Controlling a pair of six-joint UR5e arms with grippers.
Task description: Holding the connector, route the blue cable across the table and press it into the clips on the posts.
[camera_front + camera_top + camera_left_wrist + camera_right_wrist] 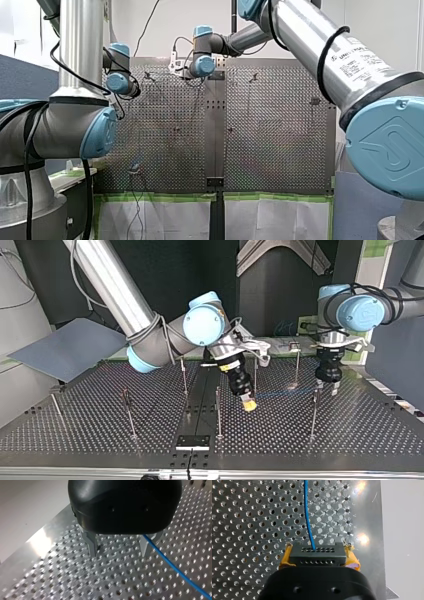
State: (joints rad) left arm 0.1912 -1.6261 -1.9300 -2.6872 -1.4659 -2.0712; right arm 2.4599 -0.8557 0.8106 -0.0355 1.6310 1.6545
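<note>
Black perforated connector block (316, 554) is clamped in my right gripper (319, 559); my left gripper (327, 386), top view 3 o'clock, is spread empty; thin blue cable (172, 566), off-centre beside one finger, may be missed.

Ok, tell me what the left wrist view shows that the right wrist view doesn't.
Left wrist only: my left gripper, metal-fingered and open, with the cable passing beside one finger. Right wrist only: my right gripper, yellow-padded, shut on the black connector. Both: the blue cable over the perforated table.
</note>
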